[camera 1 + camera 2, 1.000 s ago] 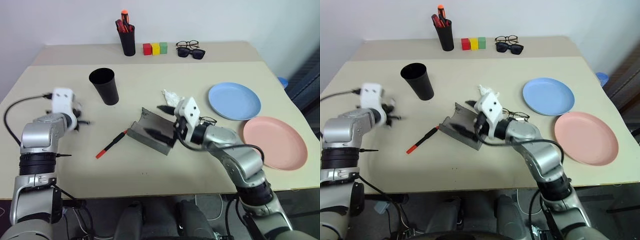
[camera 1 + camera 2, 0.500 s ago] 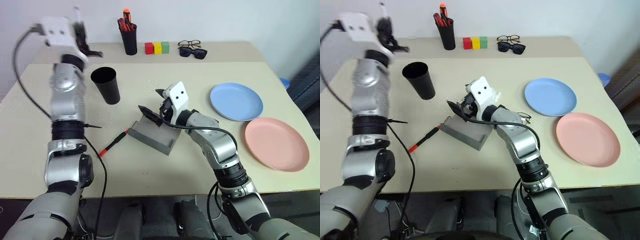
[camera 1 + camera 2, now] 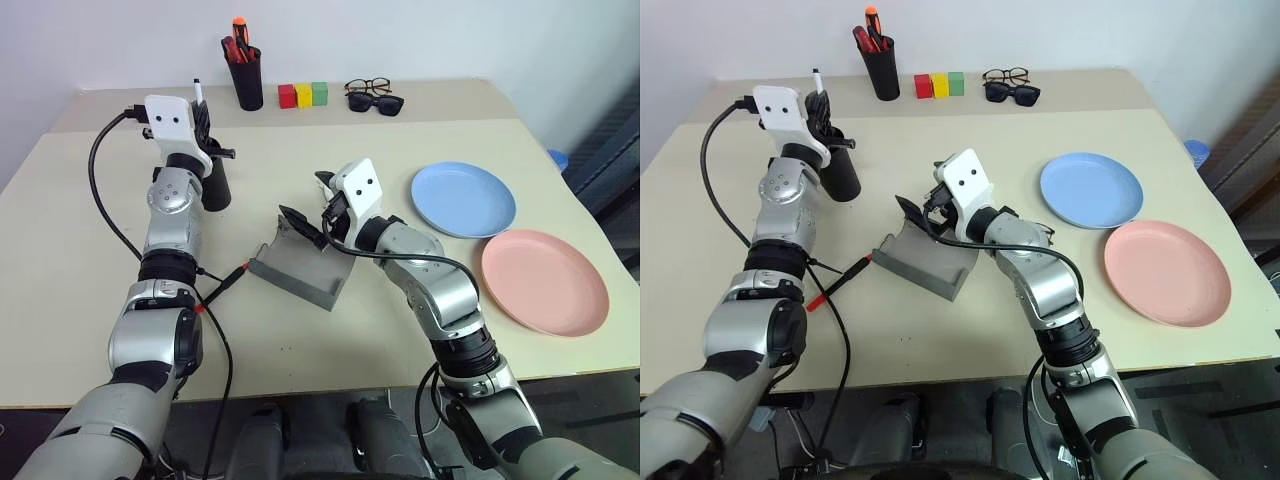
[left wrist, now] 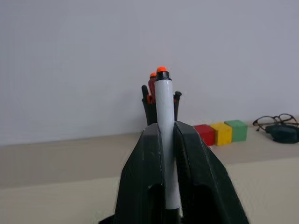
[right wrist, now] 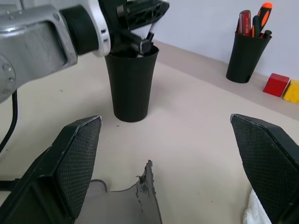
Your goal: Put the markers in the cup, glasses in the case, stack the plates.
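Two markers are in play. Toward the desk's (image 3: pixel 60 250) left side, the left hand (image 3: pixel 203 125) hangs over the black cup (image 3: pixel 215 185), its fingers closed on the white marker (image 4: pixel 164 140), which stands upright between them; that pose suits dropping it straight into the cup's mouth. The black marker with red ends (image 3: pixel 225 287) lies flat on the desk nearer the front edge, just left of the grey case (image 3: pixel 300 275), not yet picked up.

At the desk's middle the case lies open, and the right hand (image 3: pixel 305 205) hovers just above its raised lid with its fingers spread wide and nothing between them, probably placed to steady or close it. Whether the wire glasses are already in the case I cannot tell.

Toward the right edge, the blue plate (image 3: pixel 465 200) and the pink plate (image 3: pixel 545 282) lie side by side, not yet stacked.
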You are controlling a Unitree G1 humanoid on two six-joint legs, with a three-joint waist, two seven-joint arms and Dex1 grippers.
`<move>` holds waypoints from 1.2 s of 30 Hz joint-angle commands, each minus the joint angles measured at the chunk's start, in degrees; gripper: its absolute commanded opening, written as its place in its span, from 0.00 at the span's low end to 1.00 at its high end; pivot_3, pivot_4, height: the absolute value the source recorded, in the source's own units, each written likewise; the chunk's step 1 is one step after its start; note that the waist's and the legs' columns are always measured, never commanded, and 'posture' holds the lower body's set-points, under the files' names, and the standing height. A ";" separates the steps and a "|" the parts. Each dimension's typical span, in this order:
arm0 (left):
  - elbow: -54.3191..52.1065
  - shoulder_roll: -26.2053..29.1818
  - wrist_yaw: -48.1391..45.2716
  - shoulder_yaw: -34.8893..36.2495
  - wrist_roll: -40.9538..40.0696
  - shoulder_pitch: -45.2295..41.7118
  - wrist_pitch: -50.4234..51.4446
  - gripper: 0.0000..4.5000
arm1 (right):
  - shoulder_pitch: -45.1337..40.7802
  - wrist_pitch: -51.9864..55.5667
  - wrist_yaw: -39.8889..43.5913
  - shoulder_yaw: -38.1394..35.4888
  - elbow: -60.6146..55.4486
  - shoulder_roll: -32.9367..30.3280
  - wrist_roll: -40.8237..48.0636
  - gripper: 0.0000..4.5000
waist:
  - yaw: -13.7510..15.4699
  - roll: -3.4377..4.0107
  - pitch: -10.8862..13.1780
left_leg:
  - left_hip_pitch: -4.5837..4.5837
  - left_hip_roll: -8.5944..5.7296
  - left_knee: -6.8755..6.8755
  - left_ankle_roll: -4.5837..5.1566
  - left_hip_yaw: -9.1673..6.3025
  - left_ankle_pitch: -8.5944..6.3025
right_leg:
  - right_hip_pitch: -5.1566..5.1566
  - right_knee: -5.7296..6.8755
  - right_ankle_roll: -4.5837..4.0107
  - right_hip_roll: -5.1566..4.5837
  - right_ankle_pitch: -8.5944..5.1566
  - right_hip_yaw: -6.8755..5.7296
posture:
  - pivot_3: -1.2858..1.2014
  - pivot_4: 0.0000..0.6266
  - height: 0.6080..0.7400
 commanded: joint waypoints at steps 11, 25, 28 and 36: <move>-23.37 1.93 -4.56 1.96 -7.31 6.69 7.08 0.79 | -1.87 -1.08 1.17 -0.62 -1.32 0.48 -0.01 1.00 | -0.10 0.00 0.00 | 0.00 0.02 -0.01 0.00 0.00 0.00 | 0.00 0.01 0.00 0.00 0.00 0.03 | 0.52 0.24 1.00; -80.40 36.44 -23.84 4.19 -40.93 49.59 75.79 1.00 | -0.17 -0.52 7.48 -3.92 -3.63 -8.29 1.56 1.00 | -0.37 0.09 0.05 | 0.15 0.20 -0.03 -0.01 -0.11 0.01 | 0.18 0.05 -0.04 0.09 -0.03 0.09 | 0.52 0.24 1.00; -78.01 36.15 -18.26 -0.55 -38.71 45.57 84.85 1.00 | 0.66 0.29 8.34 -2.56 -5.65 -7.32 2.49 1.00 | 0.17 0.10 0.05 | 0.26 0.17 -0.02 -0.01 -0.13 0.00 | 0.34 0.00 -0.04 0.13 -0.03 0.06 | 0.52 0.24 1.00; -72.56 29.42 -12.61 -13.55 -32.09 34.81 91.86 1.00 | 5.65 4.69 15.45 1.31 -14.29 -10.24 7.37 1.00 | 0.31 0.09 0.04 | 0.28 0.14 -0.03 0.00 -0.14 0.00 | 0.42 -0.10 -0.04 0.13 -0.03 0.03 | 0.52 0.24 1.00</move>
